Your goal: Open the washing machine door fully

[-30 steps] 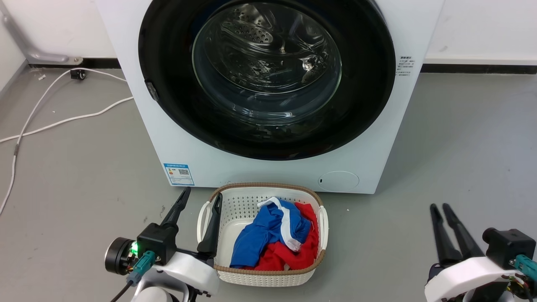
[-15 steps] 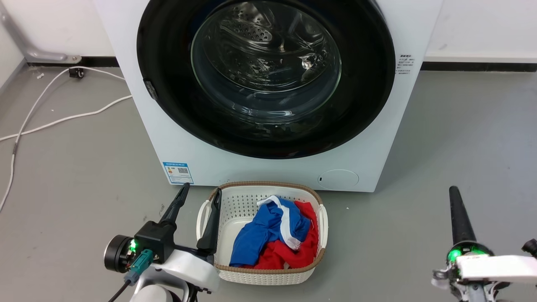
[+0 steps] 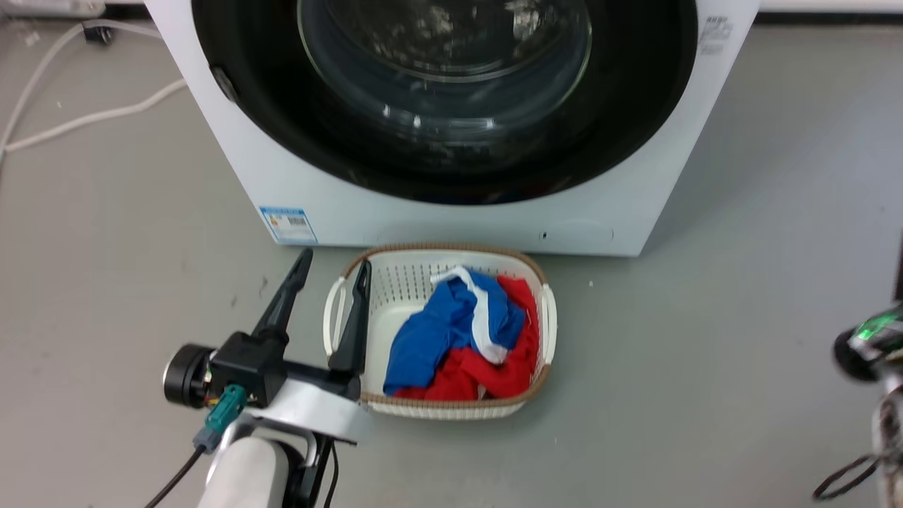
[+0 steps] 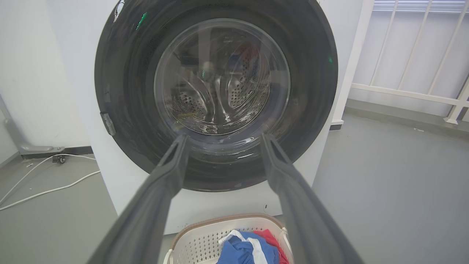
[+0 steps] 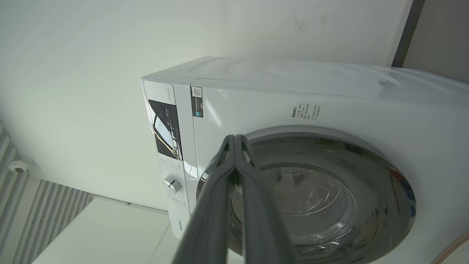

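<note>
Approach step, no contact yet. Door (image 3: 444, 92) is shut, flush w/ the white machine (image 3: 317, 190), basket (image 3: 451, 248) on floor just in front. Left gripper (image 3: 335, 261) low by basket, jaws apart; right gripper (image 5: 234, 139) jaws together, empty, aimed at machine. Next, prob.: hook door rim, pull, swing wide.
</note>
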Robot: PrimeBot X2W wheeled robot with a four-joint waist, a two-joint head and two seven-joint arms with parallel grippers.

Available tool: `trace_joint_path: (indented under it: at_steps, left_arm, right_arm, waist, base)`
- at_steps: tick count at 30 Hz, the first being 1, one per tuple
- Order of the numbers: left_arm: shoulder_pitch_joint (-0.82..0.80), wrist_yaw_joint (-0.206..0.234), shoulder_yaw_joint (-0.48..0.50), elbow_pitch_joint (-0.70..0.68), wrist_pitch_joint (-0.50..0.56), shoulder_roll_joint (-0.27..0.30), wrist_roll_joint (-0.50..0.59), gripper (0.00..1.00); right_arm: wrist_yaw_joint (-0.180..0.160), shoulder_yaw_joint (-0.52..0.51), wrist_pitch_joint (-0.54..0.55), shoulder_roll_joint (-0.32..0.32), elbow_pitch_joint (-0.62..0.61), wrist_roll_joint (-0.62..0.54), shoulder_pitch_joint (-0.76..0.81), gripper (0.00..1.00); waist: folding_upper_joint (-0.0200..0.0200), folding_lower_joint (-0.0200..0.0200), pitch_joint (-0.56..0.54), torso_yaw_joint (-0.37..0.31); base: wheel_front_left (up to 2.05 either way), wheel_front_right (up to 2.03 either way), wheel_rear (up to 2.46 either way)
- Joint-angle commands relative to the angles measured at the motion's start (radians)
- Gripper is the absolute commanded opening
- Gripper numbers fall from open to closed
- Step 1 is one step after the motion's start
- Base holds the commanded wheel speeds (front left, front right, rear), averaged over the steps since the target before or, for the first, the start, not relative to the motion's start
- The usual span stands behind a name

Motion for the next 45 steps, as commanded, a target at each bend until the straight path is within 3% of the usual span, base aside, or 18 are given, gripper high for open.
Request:
trace_joint_path:
  at_steps: [1, 7, 11, 17, 23, 30, 38, 45]
  left_arm:
    - [-0.032, -0.002, -0.001, -0.018, -0.003, -0.003, 0.009, 1.00]
    - [-0.096, -0.005, -0.007, -0.054, -0.003, -0.014, 0.020, 1.00]
    - [-0.130, -0.009, -0.014, -0.073, -0.003, -0.020, 0.027, 1.00]
    - [-0.160, -0.013, -0.025, -0.093, -0.003, -0.027, 0.034, 1.00]
    - [-0.172, -0.015, -0.035, -0.107, -0.003, -0.033, 0.035, 1.00]
    - [-0.188, -0.018, -0.043, -0.111, -0.003, -0.039, 0.035, 1.00]
    - [-0.203, -0.019, -0.053, -0.119, -0.003, -0.042, 0.030, 1.00]
    - [-0.201, -0.009, -0.058, -0.117, -0.003, -0.044, 0.026, 1.00]
  right_arm:
    - [0.000, -0.011, 0.025, -0.048, 0.033, 0.032, -0.069, 0.00]
    - [0.000, 0.039, 0.125, -0.228, 0.178, 0.076, -0.275, 0.00]
    - [0.000, 0.127, 0.212, -0.329, 0.319, 0.103, -0.427, 0.00]
    - [0.000, 0.310, 0.354, -0.411, 0.517, 0.110, -0.676, 0.00]
    - [0.000, 0.458, 0.421, -0.420, 0.690, 0.071, -0.916, 0.00]
    - [0.000, 0.582, 0.465, -0.379, 0.852, -0.006, -1.137, 0.00]
    - [0.001, 0.650, 0.505, -0.327, 0.943, -0.057, -1.255, 0.00]
    - [0.001, 0.689, 0.582, -0.317, 0.959, -0.070, -1.256, 0.00]
  waist:
    - [0.0000, -0.0001, 0.083, 0.002]
    - [0.0000, -0.0001, 0.190, 0.011]
    - [0.0000, -0.0001, 0.237, 0.020]
    - [0.0000, -0.0001, 0.278, 0.044]
    - [0.0000, -0.0001, 0.309, 0.070]
    - [0.0000, -0.0001, 0.343, 0.093]
    - [0.0000, -0.0001, 0.369, 0.107]
    - [0.0000, -0.0001, 0.369, 0.110]
  base:
    - [0.00, 0.00, 0.00]
    - [0.00, 0.00, 0.00]
    - [0.00, 0.00, 0.00]
    - [0.00, 0.00, 0.00]
    - [0.00, 0.00, 0.00]
    - [0.00, 0.00, 0.00]
    - [0.00, 0.00, 0.00]
    - [0.00, 0.00, 0.00]
